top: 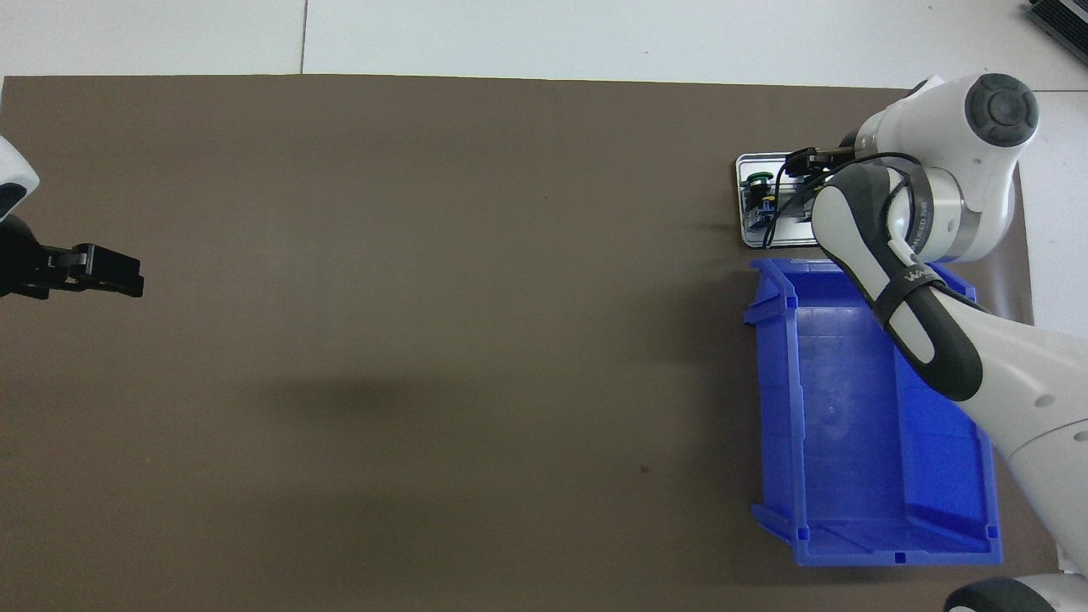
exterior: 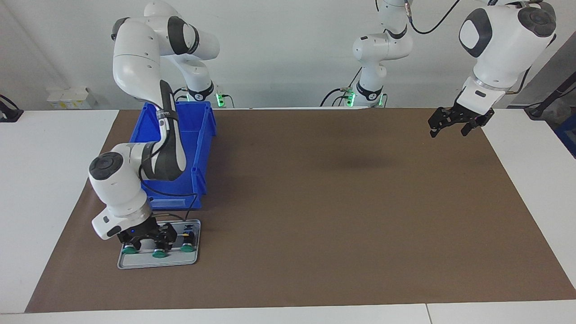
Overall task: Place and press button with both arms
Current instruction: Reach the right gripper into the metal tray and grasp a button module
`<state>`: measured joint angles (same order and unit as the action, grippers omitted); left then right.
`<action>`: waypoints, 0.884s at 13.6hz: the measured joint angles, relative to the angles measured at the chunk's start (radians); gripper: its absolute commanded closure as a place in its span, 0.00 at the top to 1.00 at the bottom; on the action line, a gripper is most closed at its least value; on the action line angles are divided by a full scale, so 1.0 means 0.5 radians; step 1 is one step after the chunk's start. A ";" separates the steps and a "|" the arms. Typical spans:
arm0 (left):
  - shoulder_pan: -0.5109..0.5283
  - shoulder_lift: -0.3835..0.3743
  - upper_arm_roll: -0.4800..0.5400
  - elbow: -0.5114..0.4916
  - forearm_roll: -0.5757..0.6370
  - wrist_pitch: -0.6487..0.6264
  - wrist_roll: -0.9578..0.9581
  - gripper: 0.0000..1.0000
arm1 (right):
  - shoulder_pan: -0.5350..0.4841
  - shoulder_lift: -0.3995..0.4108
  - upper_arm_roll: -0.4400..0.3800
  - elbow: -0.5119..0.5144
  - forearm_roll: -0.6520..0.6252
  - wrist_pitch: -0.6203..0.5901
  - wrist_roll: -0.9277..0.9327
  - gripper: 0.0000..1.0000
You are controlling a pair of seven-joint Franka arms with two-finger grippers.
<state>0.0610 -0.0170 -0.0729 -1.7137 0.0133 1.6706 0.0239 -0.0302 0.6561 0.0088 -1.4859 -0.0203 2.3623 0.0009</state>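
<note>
A small grey tray lies on the brown mat at the right arm's end of the table, farther from the robots than the blue bin. Three green-capped buttons stand in a row on it. My right gripper is down over the tray, open, with its fingers on either side of the middle button. Whether they touch it I cannot tell. From overhead the right arm hides most of the tray, and only one green cap shows. My left gripper waits in the air, open and holding nothing, over the mat's edge at the left arm's end.
An open blue bin stands on the mat right beside the tray, nearer to the robots, with nothing in it. The right arm's forearm reaches over it. The brown mat covers the table between the two arms.
</note>
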 measured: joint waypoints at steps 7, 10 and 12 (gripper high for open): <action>0.000 0.000 0.000 0.000 0.000 0.000 0.000 1.00 | -0.006 -0.010 0.000 -0.091 0.000 0.002 -0.115 0.00; 0.000 0.000 0.000 0.000 0.000 0.000 0.000 1.00 | -0.007 -0.028 0.000 -0.074 0.000 -0.059 -0.115 0.00; 0.000 0.000 0.000 0.000 0.000 0.000 0.000 1.00 | -0.002 -0.049 0.001 -0.013 0.005 -0.136 -0.066 0.00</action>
<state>0.0610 -0.0170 -0.0729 -1.7137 0.0133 1.6706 0.0239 -0.0312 0.6314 0.0091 -1.4925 -0.0178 2.2943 -0.0321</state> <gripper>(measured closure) 0.000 0.674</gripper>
